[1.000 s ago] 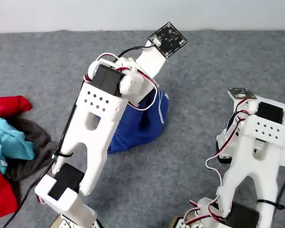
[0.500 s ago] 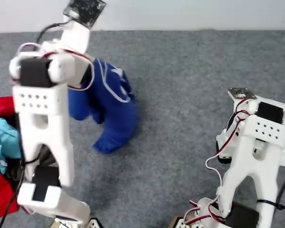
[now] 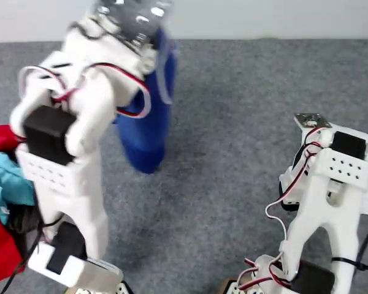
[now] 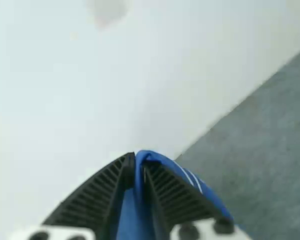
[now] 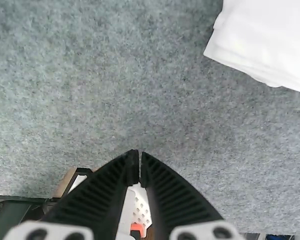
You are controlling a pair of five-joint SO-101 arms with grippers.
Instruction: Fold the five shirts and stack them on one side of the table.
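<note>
Your blue shirt (image 3: 148, 116) hangs in the air over the far left part of the table (image 3: 245, 110), bunched into a long, soft drop of cloth. It is a smooth blue fabric with thin white lines on it. Whether its lower end touches the table you cannot tell from the high view.

Your left gripper (image 4: 139, 167) is clenched on a fold of this shirt: the two black ribbed fingers (image 4: 102, 185) meet at the tips and the blue cloth comes out between them. The left arm (image 3: 67, 153) stands tall and is stretched upward and away from its base, and its wrist points toward the white wall (image 4: 90, 75) behind the table.

Your right arm (image 3: 328, 184) is folded low over the near right part of the table. Its wrist looks straight down. The right gripper (image 5: 139, 157) has its ribbed fingers pressed together and grasps nothing.

Near the right gripper a white cloth (image 5: 265, 40) lies flat on the table, with a thick, soft, layered edge.

At the left edge of the table a loose pile lies: a red shirt (image 3: 3, 138), a teal shirt (image 3: 9, 184) on top of it, and a grey shirt (image 3: 21, 217) just beside the teal one, all crumpled.

The table is covered with a rough grey felt.
</note>
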